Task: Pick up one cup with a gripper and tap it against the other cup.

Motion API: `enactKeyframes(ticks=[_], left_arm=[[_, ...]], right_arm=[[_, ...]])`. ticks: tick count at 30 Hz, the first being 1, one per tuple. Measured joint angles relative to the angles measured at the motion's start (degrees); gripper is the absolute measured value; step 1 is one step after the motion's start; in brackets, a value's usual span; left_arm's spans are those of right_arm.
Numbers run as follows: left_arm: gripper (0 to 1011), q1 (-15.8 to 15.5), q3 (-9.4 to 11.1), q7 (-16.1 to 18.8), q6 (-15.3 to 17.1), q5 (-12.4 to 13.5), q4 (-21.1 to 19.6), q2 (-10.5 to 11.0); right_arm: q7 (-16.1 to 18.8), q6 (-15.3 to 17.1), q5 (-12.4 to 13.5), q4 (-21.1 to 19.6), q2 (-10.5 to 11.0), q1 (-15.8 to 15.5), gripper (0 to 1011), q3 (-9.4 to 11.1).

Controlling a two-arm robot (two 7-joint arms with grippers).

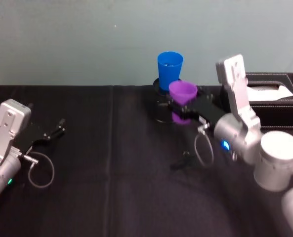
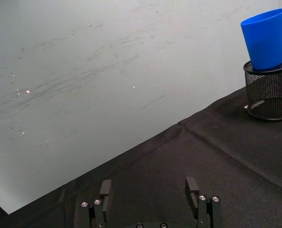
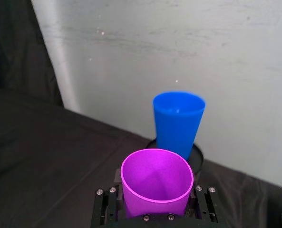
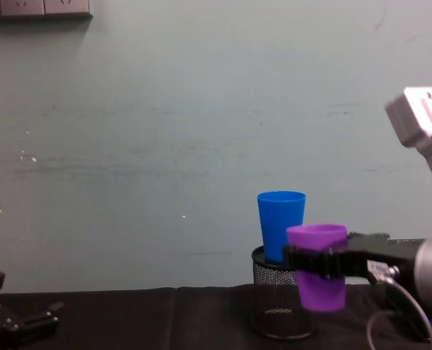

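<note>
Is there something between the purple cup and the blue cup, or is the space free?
Free: the right wrist view shows only a short gap of air between the purple cup, held by the right gripper, and the blue cup.

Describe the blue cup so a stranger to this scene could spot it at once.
At the far edge of the black-draped table, against the pale wall, stands a black wire-mesh pen holder. The blue cup sits upright on top of it. The purple cup just in front is held off the table by the right gripper.
</note>
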Motion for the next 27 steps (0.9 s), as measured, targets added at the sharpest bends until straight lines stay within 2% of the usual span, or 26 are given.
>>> enactKeyframes(ticks=[6,12,20,25,27], left_arm=[[1000,0.0,0.0,0.0,0.0,0.0,0.0,0.0],[1000,0.0,0.0,0.0,0.0,0.0,0.0,0.0],[1000,0.0,0.0,0.0,0.0,0.0,0.0,0.0],[1000,0.0,0.0,0.0,0.0,0.0,0.0,0.0],[1000,0.0,0.0,0.0,0.0,0.0,0.0,0.0]], right_arm=[[1.1,-1.2,-0.5,-4.3,2.5,-5.1,738,-0.8],[2.0,-4.4,-1.4,-4.4,3.2,-7.7,738,-2.2],[2.4,-7.5,-1.7,-1.0,2.1,-8.1,738,-2.9],[2.7,-7.9,-1.4,0.1,1.6,-8.0,739,-3.0],[2.7,-7.9,-1.3,0.1,1.5,-8.0,776,-2.9]])
